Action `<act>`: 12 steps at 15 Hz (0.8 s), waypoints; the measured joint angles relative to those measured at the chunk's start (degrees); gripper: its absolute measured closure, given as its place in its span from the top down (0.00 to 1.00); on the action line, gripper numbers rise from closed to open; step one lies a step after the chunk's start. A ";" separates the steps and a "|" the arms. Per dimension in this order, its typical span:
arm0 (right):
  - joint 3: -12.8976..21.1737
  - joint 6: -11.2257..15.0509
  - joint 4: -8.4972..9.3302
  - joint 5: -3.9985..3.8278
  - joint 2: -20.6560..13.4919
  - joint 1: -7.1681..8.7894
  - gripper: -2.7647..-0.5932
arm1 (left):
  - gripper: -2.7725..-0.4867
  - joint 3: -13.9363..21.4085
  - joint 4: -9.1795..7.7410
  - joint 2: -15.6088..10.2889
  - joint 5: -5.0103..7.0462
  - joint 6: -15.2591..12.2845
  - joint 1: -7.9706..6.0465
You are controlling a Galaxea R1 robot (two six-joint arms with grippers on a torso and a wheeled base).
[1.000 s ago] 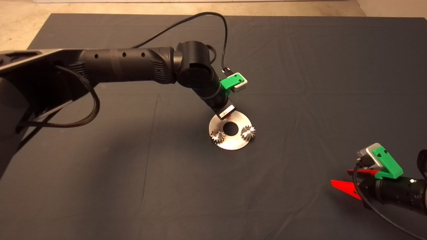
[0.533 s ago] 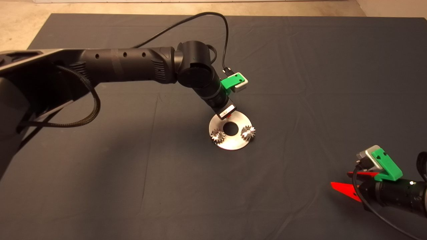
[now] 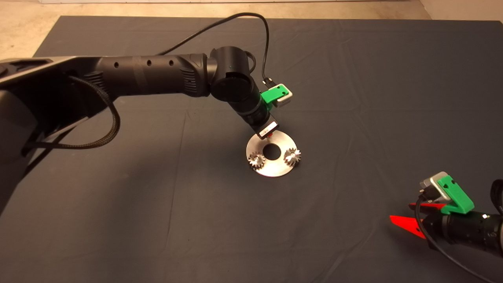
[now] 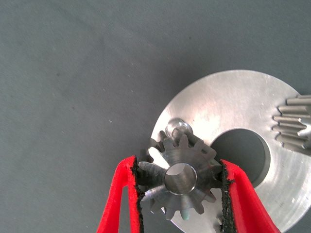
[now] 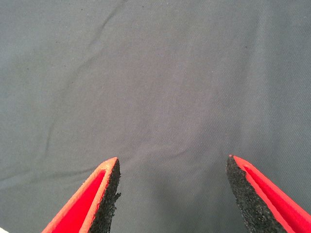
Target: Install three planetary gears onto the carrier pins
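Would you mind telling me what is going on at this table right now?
The robot is fitting small gears onto a round silver carrier plate. Two gears already sit on the plate. The left gripper holds the third gear above the far side of the plate, its bore not yet lined up with the last bare pin beside it. The right gripper waits open over the mat, at the near right.

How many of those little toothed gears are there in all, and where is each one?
3. Two gears sit on the silver plate, one on its left, one on its right. The third gear is gripped by the left gripper above the plate, beside a bare pin.
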 joint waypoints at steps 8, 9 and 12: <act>0.00 -0.02 -0.02 -0.06 -0.03 -0.48 0.47 | 0.06 -1.78 0.02 1.29 -0.88 0.85 -0.19; 0.00 -0.02 -0.02 -0.06 0.00 -0.49 0.47 | 0.06 -1.78 0.00 1.32 -1.00 0.83 -0.20; 0.00 -0.02 -0.02 -0.05 0.00 -0.49 0.47 | 0.06 -1.85 0.00 1.34 -1.00 0.84 -0.19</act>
